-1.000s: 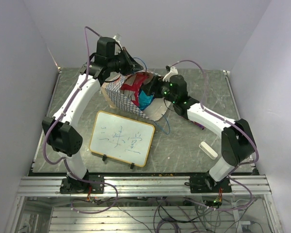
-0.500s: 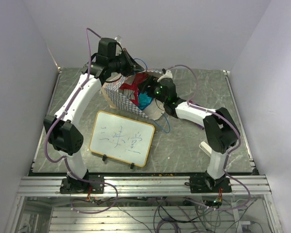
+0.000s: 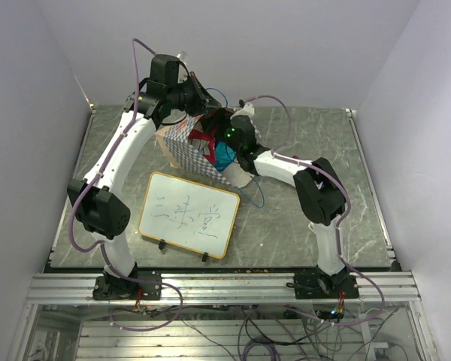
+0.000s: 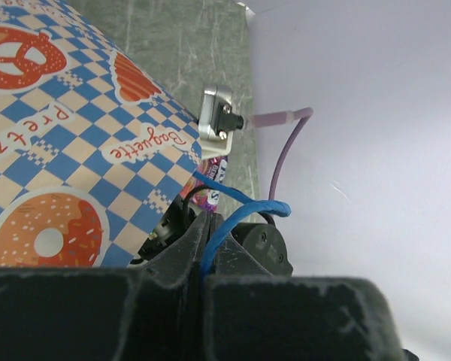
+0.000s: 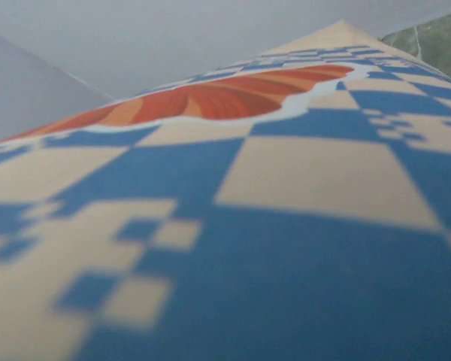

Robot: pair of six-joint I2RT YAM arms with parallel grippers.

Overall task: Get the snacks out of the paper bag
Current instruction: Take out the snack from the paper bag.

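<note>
The paper bag [image 3: 182,149] lies on its side at the back of the table, mouth toward the right. My left gripper [image 3: 204,98] is above the mouth, shut on a blue cord handle [image 4: 244,210], which runs between the closed fingers. A red packet [image 3: 201,136] and a blue-teal packet [image 3: 225,156] show in the opening, and a purple-marked packet [image 4: 210,177] peeks past the bag's edge. My right gripper [image 3: 228,136] is at the bag's mouth with its fingers hidden. The right wrist view is filled by the bag's chequered paper [image 5: 270,226].
A framed whiteboard [image 3: 189,213] with writing stands in front of the bag on the left. The bag's other blue cord [image 3: 256,194] trails on the table. The back wall is close behind the bag. The right arm's elbow [image 3: 319,197] bends over the right-centre.
My right arm has swung left and folded, and its gripper has gone further into the bag's mouth. My left gripper has kept its hold on the cord in about the same place.
</note>
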